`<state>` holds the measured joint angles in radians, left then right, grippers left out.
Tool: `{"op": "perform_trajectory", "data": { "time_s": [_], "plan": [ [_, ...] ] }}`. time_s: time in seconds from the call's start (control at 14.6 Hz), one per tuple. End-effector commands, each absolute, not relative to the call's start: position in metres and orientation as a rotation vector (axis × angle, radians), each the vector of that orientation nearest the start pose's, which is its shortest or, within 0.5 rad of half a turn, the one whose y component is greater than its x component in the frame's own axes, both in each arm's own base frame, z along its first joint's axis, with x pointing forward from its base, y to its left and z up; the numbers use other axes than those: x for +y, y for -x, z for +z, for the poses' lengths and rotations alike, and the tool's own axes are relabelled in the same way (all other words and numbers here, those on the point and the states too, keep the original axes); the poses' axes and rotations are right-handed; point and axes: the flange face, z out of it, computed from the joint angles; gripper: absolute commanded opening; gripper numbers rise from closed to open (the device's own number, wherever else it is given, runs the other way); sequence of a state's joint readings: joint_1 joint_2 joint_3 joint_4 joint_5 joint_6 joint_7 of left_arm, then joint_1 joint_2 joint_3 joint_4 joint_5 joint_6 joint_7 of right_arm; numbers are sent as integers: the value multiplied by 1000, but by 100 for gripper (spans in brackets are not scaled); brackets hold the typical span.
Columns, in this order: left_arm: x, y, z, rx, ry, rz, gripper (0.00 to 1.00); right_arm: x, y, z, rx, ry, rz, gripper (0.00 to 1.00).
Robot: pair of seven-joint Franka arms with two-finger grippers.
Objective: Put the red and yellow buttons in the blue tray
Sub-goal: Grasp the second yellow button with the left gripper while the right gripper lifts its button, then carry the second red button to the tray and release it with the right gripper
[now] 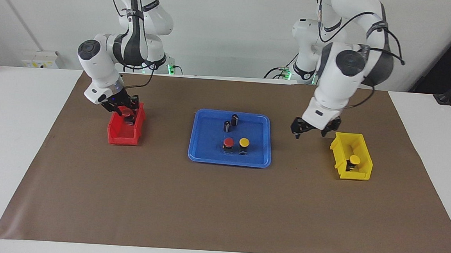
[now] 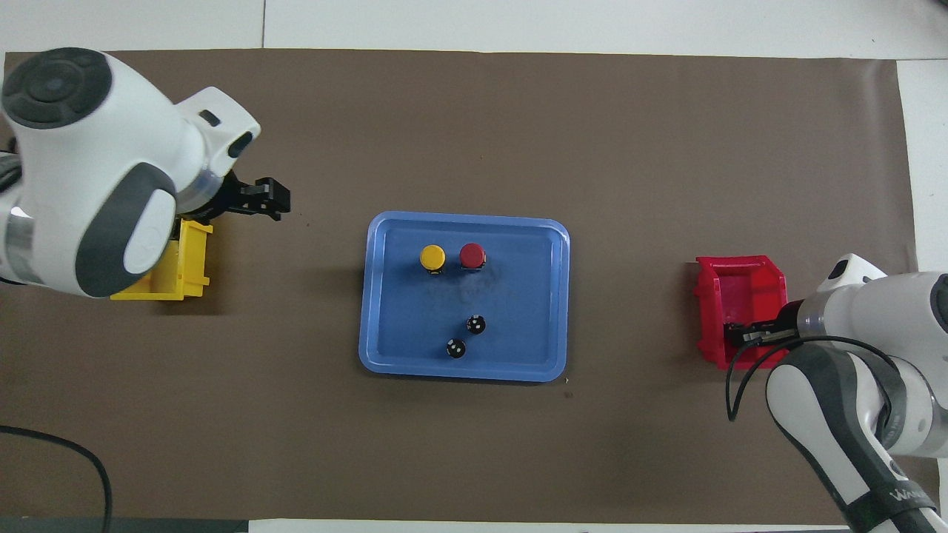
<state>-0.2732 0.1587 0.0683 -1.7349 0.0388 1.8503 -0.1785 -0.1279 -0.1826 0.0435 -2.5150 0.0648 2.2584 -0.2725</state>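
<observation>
The blue tray [image 1: 196,150] [image 2: 378,296] lies mid-mat. In it stand one red button [image 1: 228,142] [image 2: 472,255] and one yellow button [image 1: 244,142] [image 2: 432,257], side by side. A second yellow button [image 1: 354,160] sits in the yellow bin [image 1: 361,150] [image 2: 185,270]. A second red button [image 1: 126,114] shows in the red bin [image 1: 121,135] [image 2: 740,285], right at my right gripper [image 1: 126,108] [image 2: 744,337], which is down inside that bin. My left gripper [image 1: 310,133] [image 2: 263,198] is open and empty, over the mat between the tray and the yellow bin.
Two capless black cylinders [image 1: 234,119] [image 1: 227,126] stand in the tray, nearer to the robots than the buttons; they also show in the overhead view [image 2: 476,323] [image 2: 456,348]. A brown mat [image 1: 220,212] covers the table.
</observation>
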Motion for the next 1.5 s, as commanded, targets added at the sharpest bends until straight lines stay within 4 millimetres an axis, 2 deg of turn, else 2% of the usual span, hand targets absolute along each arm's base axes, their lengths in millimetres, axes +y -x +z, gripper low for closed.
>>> {"op": "perform_trajectory", "data": {
  "time_s": [0.0,0.07,0.14,0.27,0.41,0.48,0.61,0.68,0.82,0.96,1.16,1.3,1.43],
  "plan": [
    [-44,-604,470,148,3088,-3,100,-42,-429,340,-238,3070,94,23],
    [-25,-607,466,165,3091,-35,100,-42,-429,342,-239,3068,103,18],
    [-11,-606,459,162,3094,-48,100,-43,-434,348,-240,3064,123,18],
    [9,-606,453,100,3158,-94,100,-44,-473,386,-241,3047,186,18],
    [12,-606,440,110,3173,-132,99,-33,-515,431,-185,3036,251,19],
    [18,-605,433,94,3172,-137,96,-13,-534,453,-152,3036,256,19],
    [21,-605,425,87,3171,-137,84,59,-566,489,-118,3052,233,19],
    [22,-605,421,84,3171,-137,81,95,-576,504,-55,3059,188,19],
    [21,-599,408,85,3173,-113,77,177,-584,518,75,3017,95,19],
    [20,-593,389,83,3171,-117,77,224,-595,493,145,2995,31,19],
    [20,-591,374,80,3167,-146,77,279,-601,433,143,2995,6,23],
    [21,-592,368,78,3167,-136,73,286,-599,407,153,3006,46,25],
    [20,-592,366,76,3169,-131,69,294,-589,393,137,3021,82,26]
  ]
}}
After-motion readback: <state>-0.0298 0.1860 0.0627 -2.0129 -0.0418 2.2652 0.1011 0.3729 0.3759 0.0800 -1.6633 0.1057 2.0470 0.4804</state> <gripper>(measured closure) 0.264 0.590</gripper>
